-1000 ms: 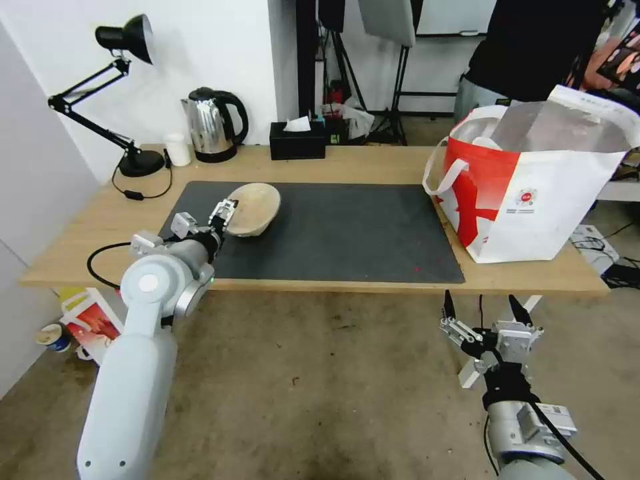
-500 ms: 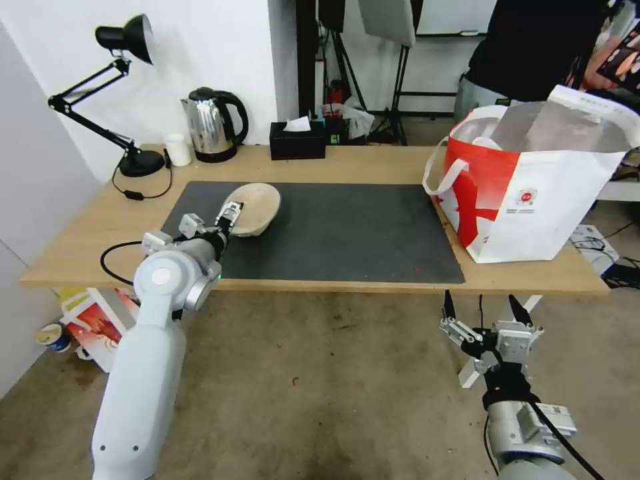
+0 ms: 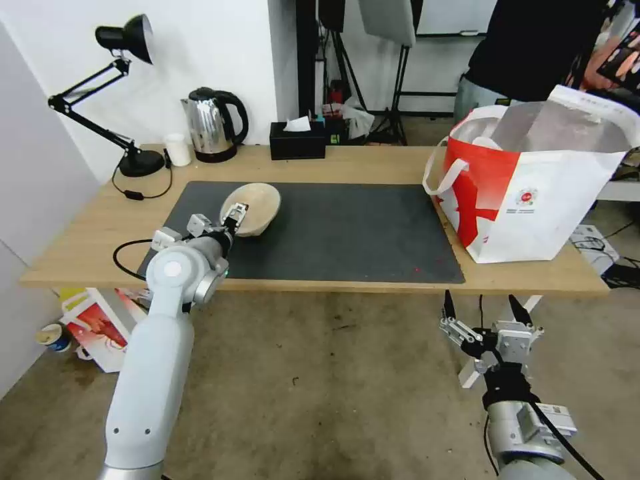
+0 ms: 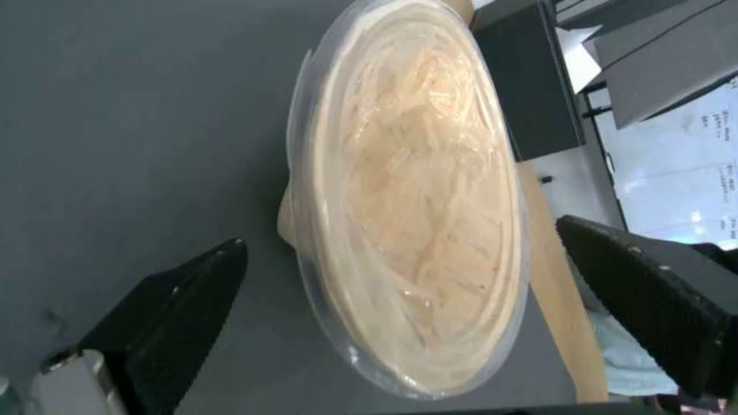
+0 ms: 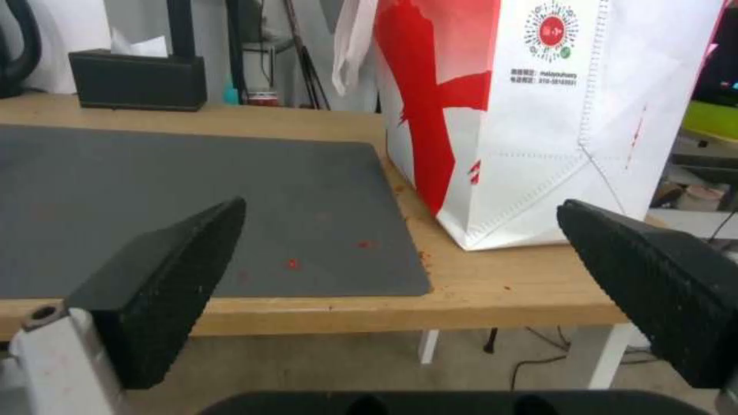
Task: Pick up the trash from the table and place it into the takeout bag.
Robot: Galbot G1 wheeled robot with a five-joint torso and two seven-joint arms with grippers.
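A shallow beige bowl [image 3: 259, 205] covered in clear film rests on the dark grey mat [image 3: 347, 233] of the table [image 3: 373, 163], toward its left end. My left gripper [image 3: 234, 217] is open at the bowl's near rim. In the left wrist view the bowl [image 4: 415, 230] lies between the two spread black fingers [image 4: 184, 300], with a gap on each side. The red-and-white takeout bag [image 3: 527, 193] stands open at the table's right end. My right gripper [image 3: 480, 300] hangs open below the table's front edge, facing the bag [image 5: 538, 115].
Along the back edge stand a black desk lamp [image 3: 133, 160], a small white cup [image 3: 177, 149], a steel kettle [image 3: 212, 127] and a black tissue box [image 3: 297, 140]. A lamp cable [image 3: 127, 250] loops near my left arm. A printed box [image 3: 100, 330] sits on the floor at the left.
My left arm has swung to the right and reached a little farther forward, bringing the open gripper up to the bowl's rim. The bowl, the bag and the right arm have stayed put.
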